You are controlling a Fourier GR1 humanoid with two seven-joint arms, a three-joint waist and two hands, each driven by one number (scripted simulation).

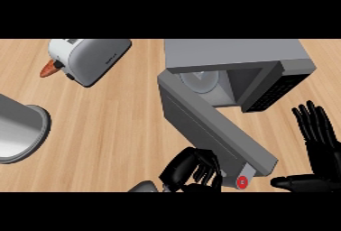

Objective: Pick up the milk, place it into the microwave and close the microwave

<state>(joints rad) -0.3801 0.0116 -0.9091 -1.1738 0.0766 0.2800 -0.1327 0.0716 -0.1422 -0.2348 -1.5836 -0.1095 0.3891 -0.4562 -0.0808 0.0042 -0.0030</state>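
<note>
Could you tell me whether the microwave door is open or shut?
Open: the door stands angled well away from the microwave, leaving its inside visible.

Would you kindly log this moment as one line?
microwave: open | left hand: curled, empty, near door | right hand: open, resting

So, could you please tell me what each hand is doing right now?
Left hand: curled near the door, holding nothing.
Right hand: open, holding nothing.
</note>
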